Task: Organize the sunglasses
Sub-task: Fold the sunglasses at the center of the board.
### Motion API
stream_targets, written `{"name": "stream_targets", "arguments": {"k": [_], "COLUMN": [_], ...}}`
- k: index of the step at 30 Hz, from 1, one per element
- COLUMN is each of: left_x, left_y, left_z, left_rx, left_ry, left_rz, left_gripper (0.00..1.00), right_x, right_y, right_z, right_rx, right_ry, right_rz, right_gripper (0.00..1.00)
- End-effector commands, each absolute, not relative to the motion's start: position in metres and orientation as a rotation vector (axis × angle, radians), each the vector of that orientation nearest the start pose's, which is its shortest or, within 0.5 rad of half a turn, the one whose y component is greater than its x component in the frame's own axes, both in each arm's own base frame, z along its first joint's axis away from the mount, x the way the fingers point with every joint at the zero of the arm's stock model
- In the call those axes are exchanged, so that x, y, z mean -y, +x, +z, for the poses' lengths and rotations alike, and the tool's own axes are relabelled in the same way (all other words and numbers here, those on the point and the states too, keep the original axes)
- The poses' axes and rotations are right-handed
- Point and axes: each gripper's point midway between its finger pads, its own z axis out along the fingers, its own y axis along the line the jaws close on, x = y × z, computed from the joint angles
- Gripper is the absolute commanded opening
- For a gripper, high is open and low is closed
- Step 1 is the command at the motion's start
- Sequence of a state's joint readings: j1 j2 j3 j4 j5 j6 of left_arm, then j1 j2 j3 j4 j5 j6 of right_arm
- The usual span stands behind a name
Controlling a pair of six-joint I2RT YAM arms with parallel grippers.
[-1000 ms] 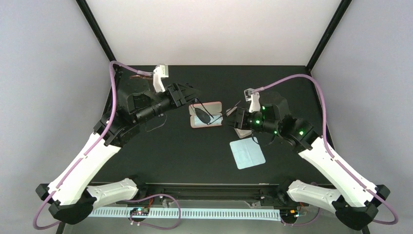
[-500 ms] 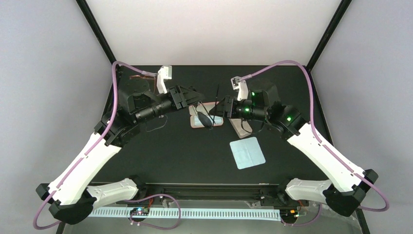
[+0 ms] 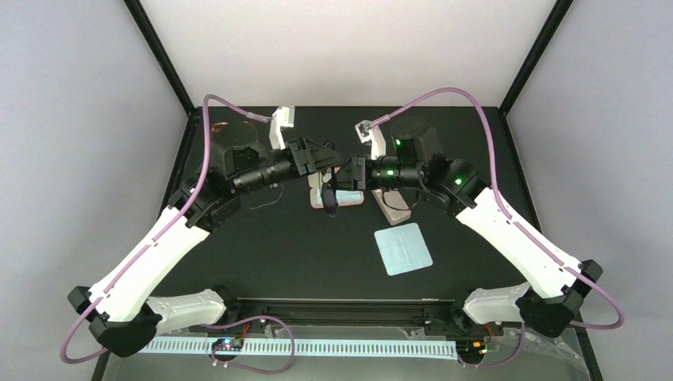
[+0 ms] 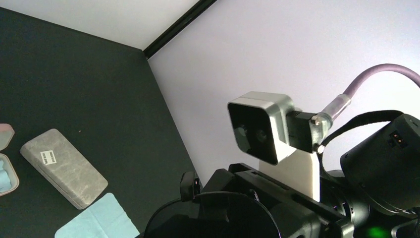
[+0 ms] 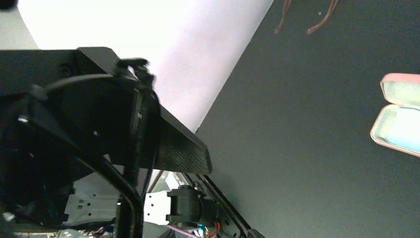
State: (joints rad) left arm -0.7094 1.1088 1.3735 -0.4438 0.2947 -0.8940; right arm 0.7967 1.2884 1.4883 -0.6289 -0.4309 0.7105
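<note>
The sunglasses (image 3: pixel 329 197), thin black frame and dark lenses, hang in the air over the open pink case (image 3: pixel 350 198) at mid-table. My left gripper (image 3: pixel 336 162) is shut on them; one dark lens (image 4: pixel 218 220) fills the bottom of the left wrist view. My right gripper (image 3: pixel 354 171) meets it from the right. Its two fingers (image 4: pixel 190 184) stand at the frame's top edge with a narrow gap between them. In the right wrist view the frame (image 5: pixel 140 124) shows edge-on beside a textured pad (image 5: pixel 183 148).
A grey oblong case (image 3: pixel 394 210) lies right of the pink case, also in the left wrist view (image 4: pixel 63 167). A light blue cloth (image 3: pixel 403 248) lies nearer. The pink case holds a blue cloth (image 5: pixel 403 130). Brown glasses arms (image 5: pixel 307 15) lie at the back left.
The left gripper has kept holding the sunglasses above the pink case. The right gripper has swung left and up from beside the grey case and now meets the left gripper at the sunglasses.
</note>
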Motion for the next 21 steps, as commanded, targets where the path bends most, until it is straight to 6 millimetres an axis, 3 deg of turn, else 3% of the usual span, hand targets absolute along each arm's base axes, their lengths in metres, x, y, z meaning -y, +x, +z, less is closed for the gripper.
{"name": "stream_targets", "arguments": {"k": [1,3,5,10,12,17,21], "left_x": [0.276,0.272,0.269,0.264,0.264,0.271,0.281], "left_y": [0.237,0.237,0.236,0.231,0.228,0.217,0.206], "left_z": [0.443,0.446,0.449,0.457,0.463,0.484,0.502], "left_rx": [-1.931,-1.928,-1.92,-1.891,-1.87,-1.801,-1.76], "left_ry": [0.1,0.102,0.104,0.106,0.116,0.178,0.265], "left_rz": [-1.396,-1.376,-1.363,-1.374,-1.392,-1.492,-1.585], "left_gripper": [0.48,0.48,0.48,0.48,0.49,0.49,0.49], "right_x": [-0.312,-0.287,-0.267,-0.236,-0.235,-0.255,-0.257], "right_y": [0.221,0.234,0.239,0.236,0.225,0.185,0.17], "right_z": [0.375,0.363,0.356,0.373,0.388,0.426,0.45], "right_rx": [-2.25,-2.296,-2.317,-2.195,-2.131,-1.973,-1.9], "right_ry": [-0.375,-0.258,-0.189,-0.194,-0.258,-0.463,-0.518], "right_rz": [1.208,1.061,1.041,1.139,1.2,1.51,1.62], "right_gripper": [0.39,0.39,0.39,0.4,0.4,0.43,0.48]}}
